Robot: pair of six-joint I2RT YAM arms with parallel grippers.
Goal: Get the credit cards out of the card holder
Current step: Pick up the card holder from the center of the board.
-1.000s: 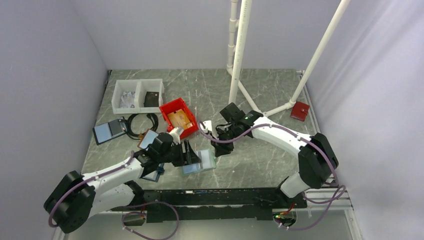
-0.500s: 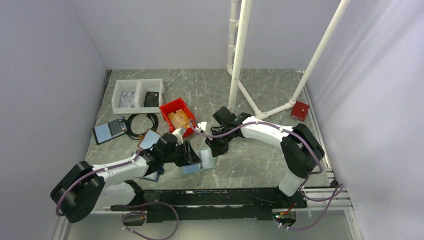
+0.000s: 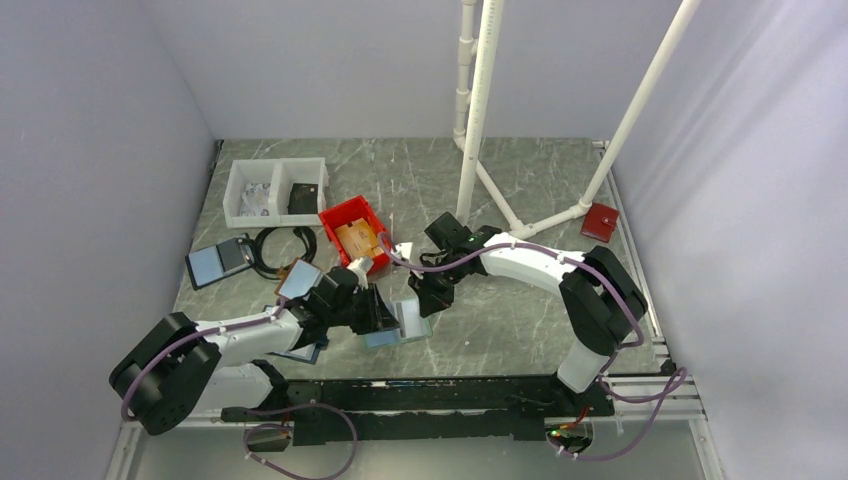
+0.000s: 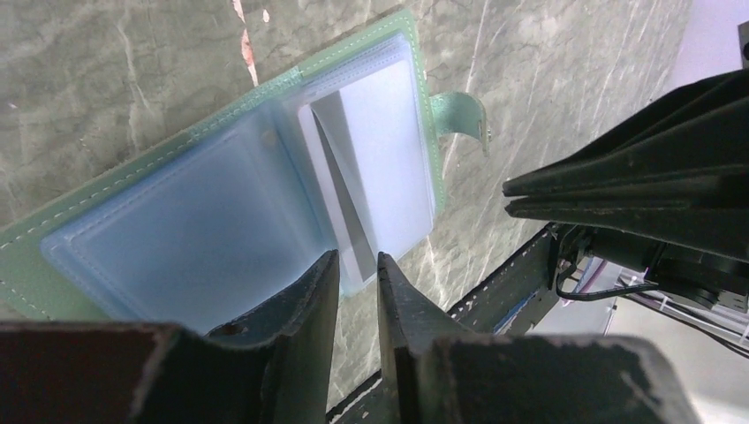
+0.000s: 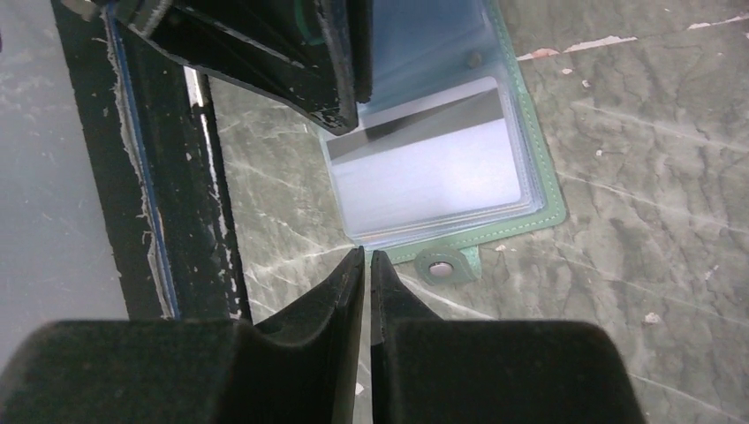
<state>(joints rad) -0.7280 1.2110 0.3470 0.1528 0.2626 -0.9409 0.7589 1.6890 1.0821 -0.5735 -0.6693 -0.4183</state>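
Marbled green surface (image 3: 520, 190) at centre frame: the card holder (image 3: 403, 325) lies open, a pale card (image 5: 424, 152) in its tab-side panel. Left gripper (image 4: 356, 265) hovers narrowly parted over the holder's edge; right gripper (image 5: 366, 258), nearly closed and empty, sits just beside the tab.

I can't read any text, brand, number or sign in my three views. The pale card (image 5: 430, 159) in the card holder (image 4: 221, 190) shows me only a dark stripe and a blank face. The items in the red bin (image 3: 355, 232) and white tray (image 3: 277, 189) are too small for me to make out lettering.
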